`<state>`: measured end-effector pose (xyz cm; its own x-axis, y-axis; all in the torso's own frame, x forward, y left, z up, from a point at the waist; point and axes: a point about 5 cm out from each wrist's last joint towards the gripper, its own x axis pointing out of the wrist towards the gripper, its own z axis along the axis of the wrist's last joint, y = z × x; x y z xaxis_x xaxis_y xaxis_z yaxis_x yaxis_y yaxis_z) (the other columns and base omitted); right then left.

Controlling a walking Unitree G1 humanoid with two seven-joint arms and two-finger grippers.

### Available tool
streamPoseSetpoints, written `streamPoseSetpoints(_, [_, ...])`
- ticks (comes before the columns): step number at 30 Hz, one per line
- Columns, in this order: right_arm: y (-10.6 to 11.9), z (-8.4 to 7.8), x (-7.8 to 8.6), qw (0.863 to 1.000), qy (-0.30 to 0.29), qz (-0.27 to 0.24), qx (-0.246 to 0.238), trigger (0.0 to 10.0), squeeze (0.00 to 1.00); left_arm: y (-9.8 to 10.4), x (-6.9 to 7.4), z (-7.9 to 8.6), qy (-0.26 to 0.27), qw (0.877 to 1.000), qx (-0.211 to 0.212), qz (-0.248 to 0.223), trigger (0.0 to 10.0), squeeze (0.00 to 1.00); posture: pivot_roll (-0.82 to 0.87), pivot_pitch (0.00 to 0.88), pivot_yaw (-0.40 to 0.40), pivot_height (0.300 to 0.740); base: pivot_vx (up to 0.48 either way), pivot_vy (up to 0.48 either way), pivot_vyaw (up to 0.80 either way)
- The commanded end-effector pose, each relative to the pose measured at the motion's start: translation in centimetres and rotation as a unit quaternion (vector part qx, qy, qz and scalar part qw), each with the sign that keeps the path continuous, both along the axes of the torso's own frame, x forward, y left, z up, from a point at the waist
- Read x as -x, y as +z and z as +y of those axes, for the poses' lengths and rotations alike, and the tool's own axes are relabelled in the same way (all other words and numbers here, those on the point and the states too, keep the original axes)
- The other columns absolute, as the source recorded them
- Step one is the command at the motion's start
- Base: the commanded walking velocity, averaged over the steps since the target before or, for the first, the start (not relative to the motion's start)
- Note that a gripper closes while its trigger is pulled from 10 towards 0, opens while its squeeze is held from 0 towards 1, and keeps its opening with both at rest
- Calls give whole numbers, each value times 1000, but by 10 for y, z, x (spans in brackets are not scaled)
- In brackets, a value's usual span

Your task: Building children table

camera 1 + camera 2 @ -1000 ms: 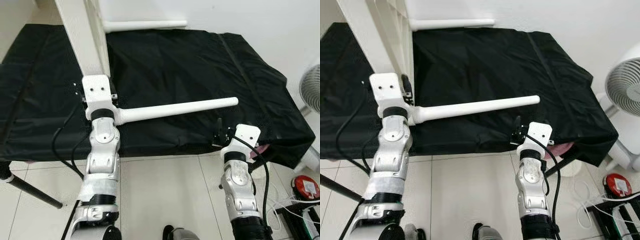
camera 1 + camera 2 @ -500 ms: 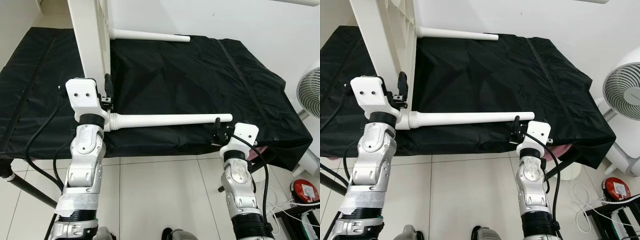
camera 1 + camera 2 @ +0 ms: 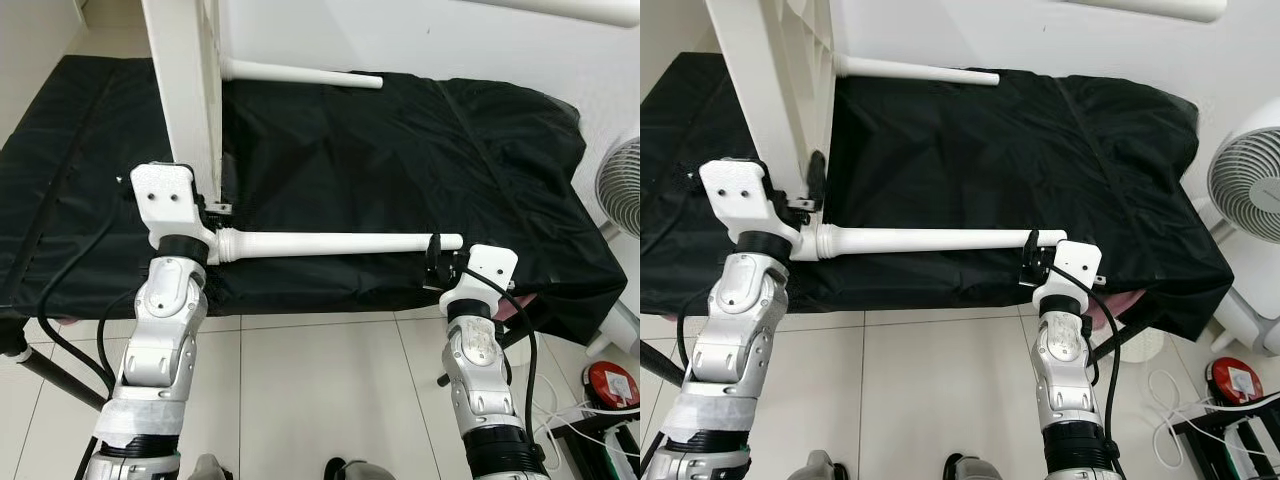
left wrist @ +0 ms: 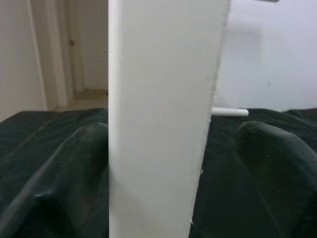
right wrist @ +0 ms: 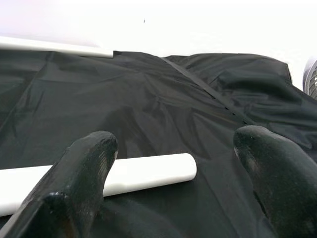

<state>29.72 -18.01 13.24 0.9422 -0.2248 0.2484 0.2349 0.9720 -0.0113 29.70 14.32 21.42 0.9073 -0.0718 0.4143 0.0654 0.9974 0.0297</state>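
while the whole head picture has shifted with the camera over the last second, i still record a real change: the long white tapered table leg (image 3: 335, 242), which slanted up across the black fabric cover (image 3: 400, 150) a second ago, now lies level, its thick end at the foot of the tall white upright table panel (image 3: 185, 80) and its tip just beside the right gripper (image 3: 433, 262). i judge the leg is already joined to the panel and turns with it; whether it is fully seated i cannot tell.

the left gripper (image 4: 163, 163) straddles the panel edge, fingers (image 4: 74, 163) spread either side; in the wrist view the near-side finger meets the board, but on the other side cloth shows between, so i cannot confirm a clamp. the right gripper stands open and pinches nothing.

the right wrist view shows what the head views leave uncertain: the leg's rounded tip (image 5: 183, 166) lies low between the open fingers (image 5: 84, 168), no contact evident. the head views place a second white leg (image 3: 300, 72) at the far edge of the cover and a white floor fan (image 3: 1245, 185) to the right.
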Motion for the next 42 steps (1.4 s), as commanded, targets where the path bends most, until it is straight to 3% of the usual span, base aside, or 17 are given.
streamPoseSetpoints(1, [-3,-2,0,1000,-3,2,-3,10000,0,-1,7,-18,-149,985,-82,1,10000,0,-19,56,-86,740,0,0,0])
streamPoseSetpoints(9, [-4,1,-2,1000,5,2,-4,10000,0,-4,19,-17,-166,982,-91,12,10000,0,-8,52,-84,740,0,0,0])
streamPoseSetpoints(18, [-4,6,-7,1000,18,4,-6,10000,0,-11,31,-4,-148,984,-95,38,10000,0,18,45,-97,740,0,0,0])
streamPoseSetpoints(26, [-1,12,-12,999,32,0,-5,10000,0,-22,29,-5,-135,984,-92,69,10000,0,27,38,-105,740,0,0,0])
streamPoseSetpoints(34, [-3,8,-10,1000,28,-1,-1,10000,0,-27,29,-8,-174,974,-88,114,10000,0,13,29,-96,740,0,0,0])
streamPoseSetpoints(42, [-3,8,-9,1000,27,-1,-2,10000,0,-27,30,-8,-174,974,-85,118,10000,0,12,28,-95,740,0,0,0])
